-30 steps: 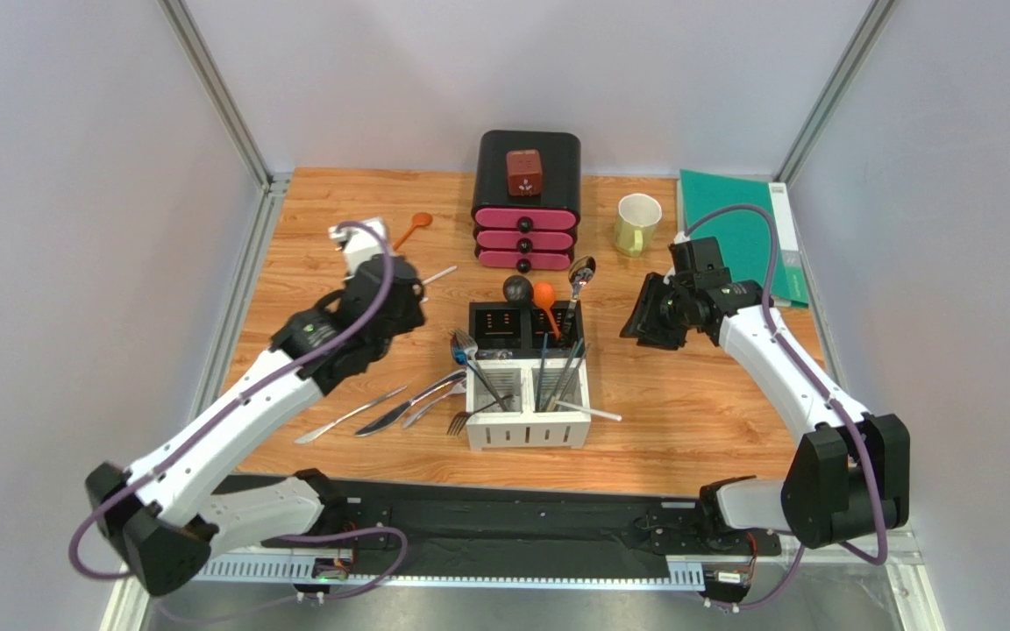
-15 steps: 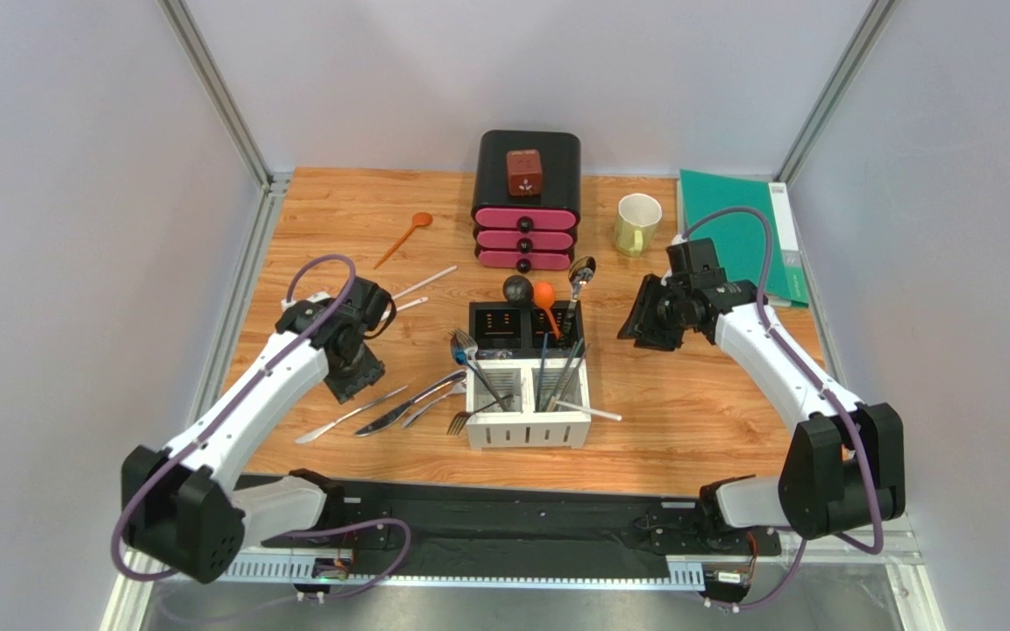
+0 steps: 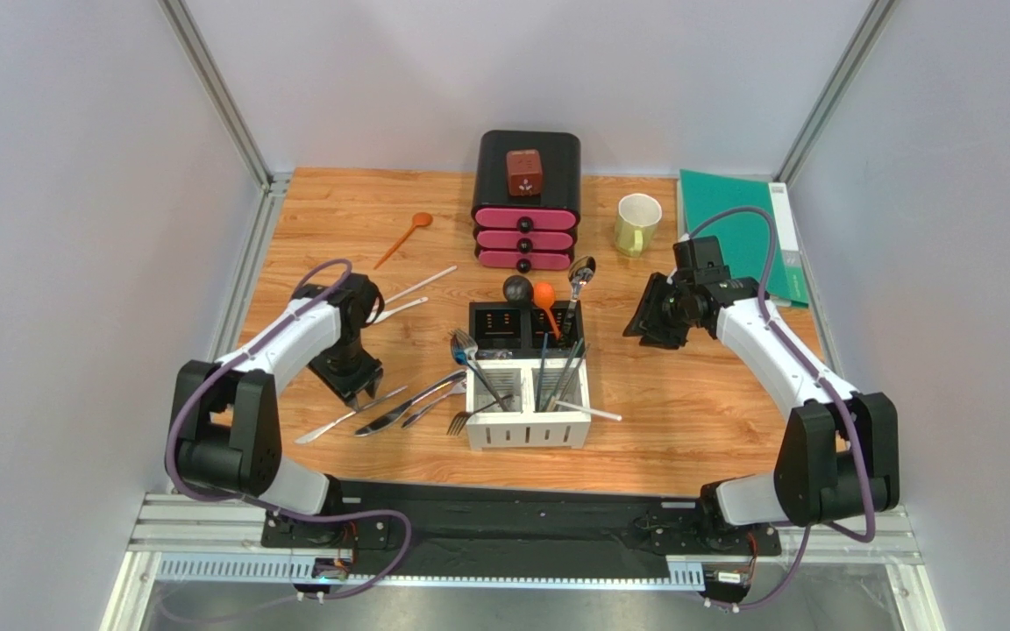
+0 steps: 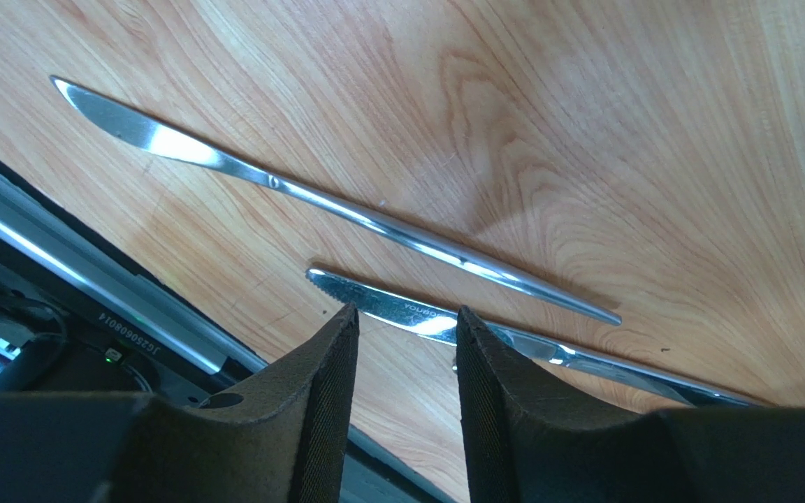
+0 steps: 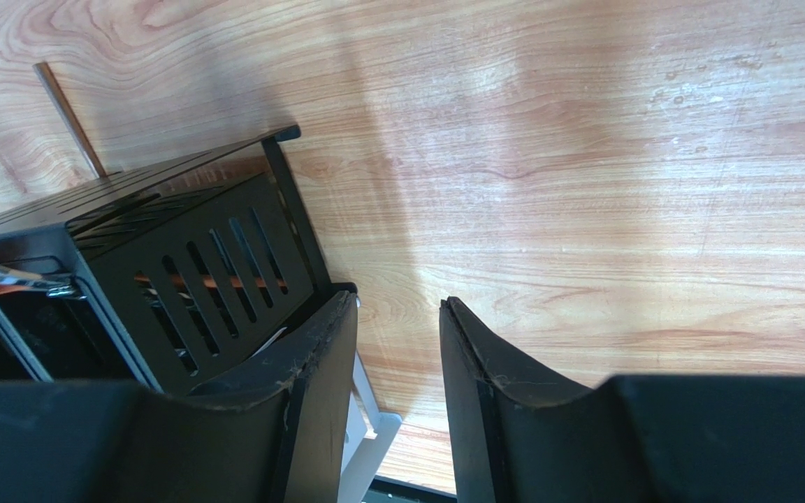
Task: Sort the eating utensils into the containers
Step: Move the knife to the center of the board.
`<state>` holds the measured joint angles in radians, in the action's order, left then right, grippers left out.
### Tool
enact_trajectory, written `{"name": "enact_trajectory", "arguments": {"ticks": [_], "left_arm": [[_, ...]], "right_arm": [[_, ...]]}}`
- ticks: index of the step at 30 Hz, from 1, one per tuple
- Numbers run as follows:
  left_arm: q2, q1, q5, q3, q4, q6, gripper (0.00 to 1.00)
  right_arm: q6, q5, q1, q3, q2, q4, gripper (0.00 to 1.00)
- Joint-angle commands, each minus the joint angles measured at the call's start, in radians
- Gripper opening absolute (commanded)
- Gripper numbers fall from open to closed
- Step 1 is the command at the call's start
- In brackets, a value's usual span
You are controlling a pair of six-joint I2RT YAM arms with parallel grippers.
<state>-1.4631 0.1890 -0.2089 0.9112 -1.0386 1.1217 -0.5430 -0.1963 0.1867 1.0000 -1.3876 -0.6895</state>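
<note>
Lettering marks the serrated knife (image 4: 407,310) (seen from left wrist only).

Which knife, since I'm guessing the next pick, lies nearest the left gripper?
The plain knife, just under the left gripper's open fingertips; the serrated, lettered knife lies farther off.
</note>
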Motion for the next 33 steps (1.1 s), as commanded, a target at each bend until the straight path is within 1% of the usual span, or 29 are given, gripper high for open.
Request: {"name": "enact_trajectory", "arguments": {"ticks": [1, 9, 21, 25, 29, 33], "left_arm": [[-0.02, -0.017, 0.025, 0.032, 0.02, 0.039, 0.46], [-0.026, -0.059, 0.006, 0.014, 0.026, 0.081, 0.46], [-0.068, -0.062, 0.017, -0.024, 0.038, 0.116, 0.45], [-0.106, -0.063, 0.003, -0.015, 0.035, 0.133, 0.45], [-0.157, -0.065, 0.002, 0.015, 0.011, 0.145, 0.42], [-0.174, -0.066, -0.001, 0.04, -0.001, 0.156, 0.42]], "right_arm": [[0.021, -0.014, -0.012, 0.051, -0.024, 0.03, 0.4], [0.034, -0.025, -0.023, 0.083, -0.059, 0.025, 0.39], [0.044, -0.045, -0.029, 0.104, -0.1, 0.021, 0.39], [0.043, -0.054, -0.032, 0.111, -0.11, 0.022, 0.39], [0.043, -0.063, -0.033, 0.123, -0.122, 0.021, 0.39], [0.041, -0.068, -0.038, 0.13, -0.128, 0.019, 0.38]]}}
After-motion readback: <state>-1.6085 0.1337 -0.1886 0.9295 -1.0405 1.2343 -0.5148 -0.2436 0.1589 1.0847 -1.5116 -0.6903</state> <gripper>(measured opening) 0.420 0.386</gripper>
